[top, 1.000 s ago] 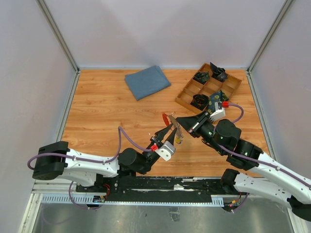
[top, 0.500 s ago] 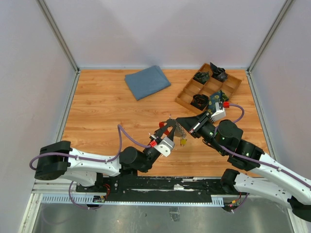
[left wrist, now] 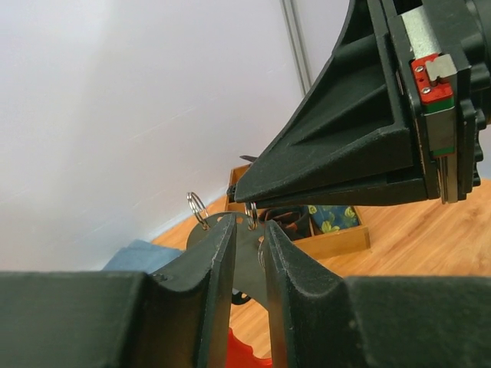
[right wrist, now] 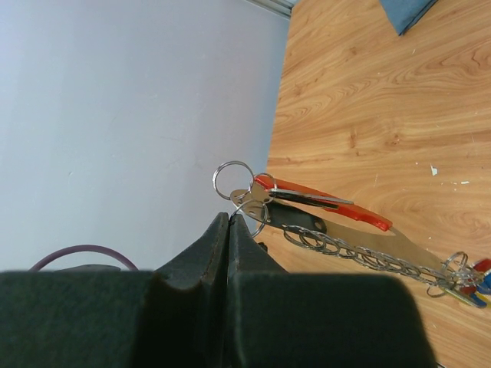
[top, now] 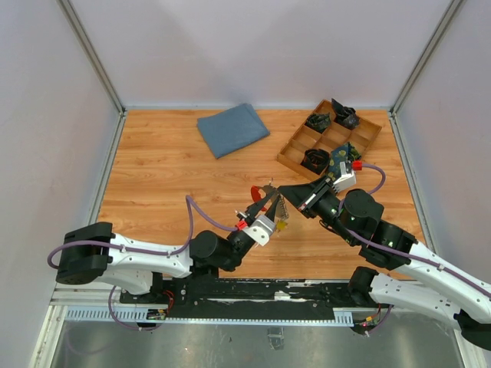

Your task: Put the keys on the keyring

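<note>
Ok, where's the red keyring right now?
The keyring is mid-table in the top view, where the left gripper and right gripper meet, just left of the hanging keys.

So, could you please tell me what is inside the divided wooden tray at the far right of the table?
The divided wooden tray holds black items in three compartments and a green-patterned piece. What they are is too small to tell; the right arm covers its near corner.

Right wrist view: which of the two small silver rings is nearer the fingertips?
The lower ring, at the right gripper's tips; the upper ring stands clear above.
</note>
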You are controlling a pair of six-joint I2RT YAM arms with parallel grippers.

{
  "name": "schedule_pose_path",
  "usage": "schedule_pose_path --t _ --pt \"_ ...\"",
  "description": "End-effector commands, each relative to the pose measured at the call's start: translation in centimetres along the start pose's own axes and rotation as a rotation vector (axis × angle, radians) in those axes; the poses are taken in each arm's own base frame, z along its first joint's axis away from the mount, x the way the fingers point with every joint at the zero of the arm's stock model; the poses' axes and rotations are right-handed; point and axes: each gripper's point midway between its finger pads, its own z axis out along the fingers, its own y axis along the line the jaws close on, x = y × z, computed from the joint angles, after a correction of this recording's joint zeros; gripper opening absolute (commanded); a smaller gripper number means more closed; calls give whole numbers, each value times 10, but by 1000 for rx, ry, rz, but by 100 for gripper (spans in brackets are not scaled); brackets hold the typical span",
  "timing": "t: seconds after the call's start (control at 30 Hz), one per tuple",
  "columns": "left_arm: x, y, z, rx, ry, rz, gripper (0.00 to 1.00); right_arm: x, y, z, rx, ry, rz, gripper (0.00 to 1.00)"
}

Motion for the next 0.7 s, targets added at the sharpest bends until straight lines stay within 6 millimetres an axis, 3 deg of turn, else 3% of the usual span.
schedule_pose_path --t 0.0,0.33,0.67 --pt "-14 7 9 -36 -39 -57 26 -1 14 -5 -47 4 50 1" --pt "-10 8 13 -39 -32 -72 26 1 15 -5 -56 13 58 1" --pt "-6 6 16 -40 -23 -79 16 3 17 -5 -65 21 67 1"
